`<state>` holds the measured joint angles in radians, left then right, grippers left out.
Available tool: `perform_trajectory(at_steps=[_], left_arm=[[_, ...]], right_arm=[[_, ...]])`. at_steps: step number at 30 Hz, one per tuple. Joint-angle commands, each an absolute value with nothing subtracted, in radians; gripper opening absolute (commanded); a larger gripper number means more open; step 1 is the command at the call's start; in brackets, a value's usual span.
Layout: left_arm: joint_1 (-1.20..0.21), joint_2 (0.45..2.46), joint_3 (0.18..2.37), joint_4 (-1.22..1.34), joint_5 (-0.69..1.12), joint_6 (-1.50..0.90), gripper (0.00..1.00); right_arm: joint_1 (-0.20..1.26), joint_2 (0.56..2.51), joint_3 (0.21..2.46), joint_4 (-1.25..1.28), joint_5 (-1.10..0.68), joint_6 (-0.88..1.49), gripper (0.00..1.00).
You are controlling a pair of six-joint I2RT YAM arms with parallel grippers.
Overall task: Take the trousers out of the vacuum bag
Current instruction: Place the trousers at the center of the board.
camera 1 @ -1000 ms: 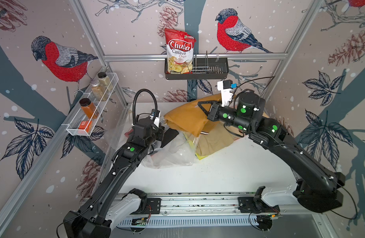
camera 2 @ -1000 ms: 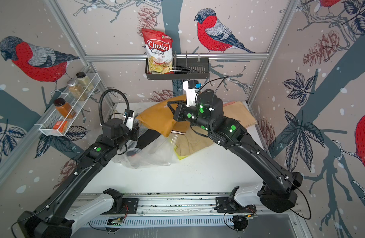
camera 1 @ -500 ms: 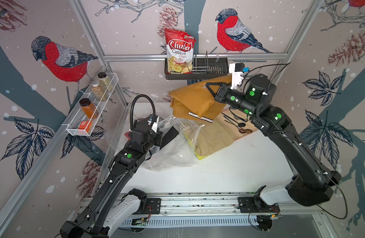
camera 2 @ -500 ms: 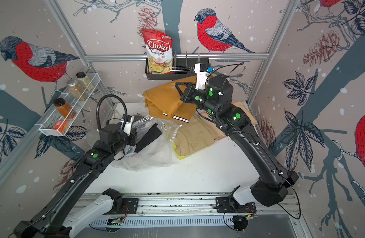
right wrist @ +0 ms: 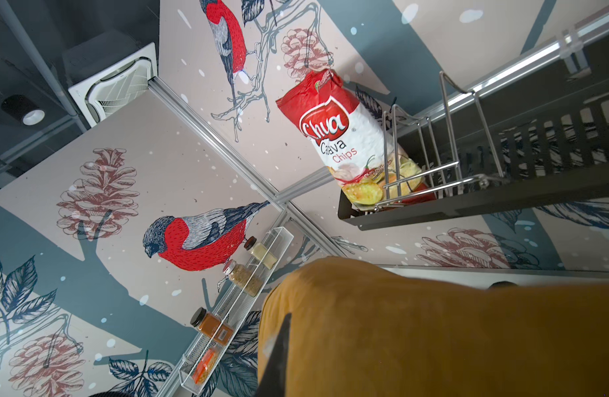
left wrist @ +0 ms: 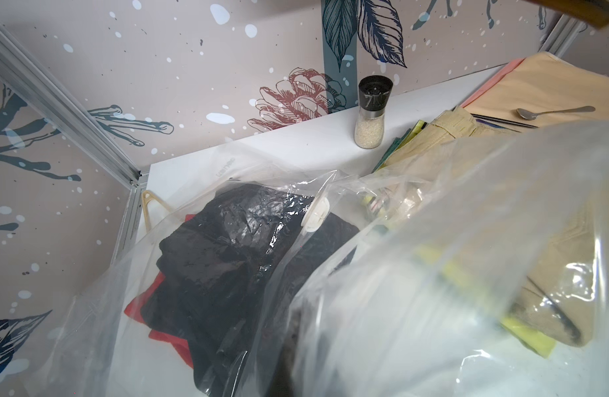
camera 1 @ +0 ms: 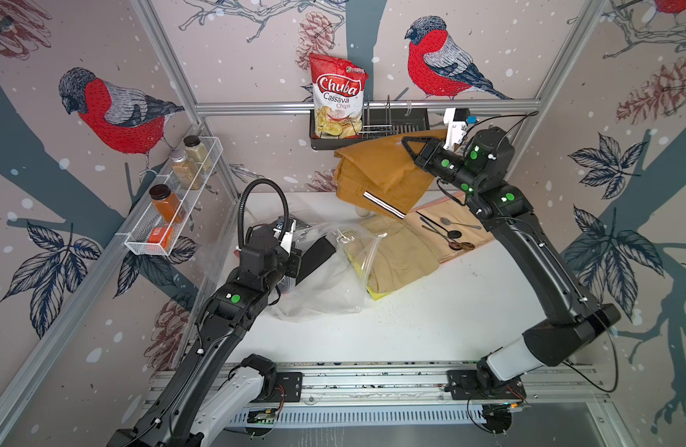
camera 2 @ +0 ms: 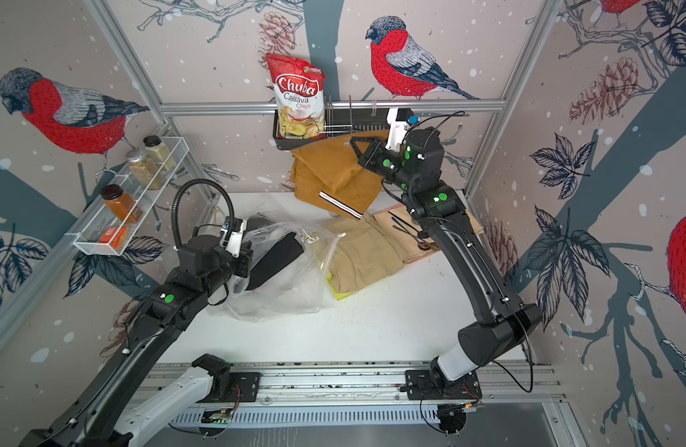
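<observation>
The vacuum bag (camera 1: 322,290) (camera 2: 283,294) lies crumpled on the white table, and its white valve disc (left wrist: 316,214) shows. My left gripper (camera 1: 318,251) (camera 2: 248,244) is shut on the bag's plastic (left wrist: 433,275), which veils the jaws. Dark trousers (left wrist: 220,257) and red trousers (left wrist: 158,309) lie inside the bag. My right gripper (camera 1: 405,143) (camera 2: 355,143) is shut on mustard brown trousers (camera 1: 376,174) (right wrist: 433,326) that hang high, just under the black basket. Khaki trousers (camera 1: 399,255) (camera 2: 364,255) rest on yellow ones (camera 1: 376,294) at the bag's mouth.
A peach cloth (camera 1: 461,216) bearing spoons lies at the back right. A wall basket (camera 1: 411,120) holds a chips bag (camera 1: 337,100). A wire spice rack (camera 1: 171,205) hangs on the left wall. A grinder (left wrist: 373,113) stands by the back wall.
My right gripper has carried the mustard trousers back and a little up, to just under the basket. The left arm has drawn back a little with the bag.
</observation>
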<state>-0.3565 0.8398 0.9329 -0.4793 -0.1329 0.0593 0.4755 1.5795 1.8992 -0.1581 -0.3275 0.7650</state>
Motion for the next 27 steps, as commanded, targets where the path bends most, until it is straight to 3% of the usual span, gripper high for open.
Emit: perform_trajectory(at_steps=[1,7,20,27], left_arm=[[-0.353,0.831,0.955,-0.513,-0.165,0.057,0.00],[-0.353,0.804,0.992,-0.517,-0.174,0.038,0.00],[-0.350,0.796,1.267,-0.555,-0.111,0.012,0.00],[-0.349,0.790,1.249,-0.567,-0.121,0.017,0.00]], right_arm=[[0.455,1.609,1.931,0.059,-0.405,0.816,0.00],[0.443,1.672,1.906,0.092,-0.430,0.838,0.00],[0.437,1.646,1.578,0.244,-0.429,0.869,0.00],[0.417,1.743,1.655,0.243,-0.517,0.844,0.00]])
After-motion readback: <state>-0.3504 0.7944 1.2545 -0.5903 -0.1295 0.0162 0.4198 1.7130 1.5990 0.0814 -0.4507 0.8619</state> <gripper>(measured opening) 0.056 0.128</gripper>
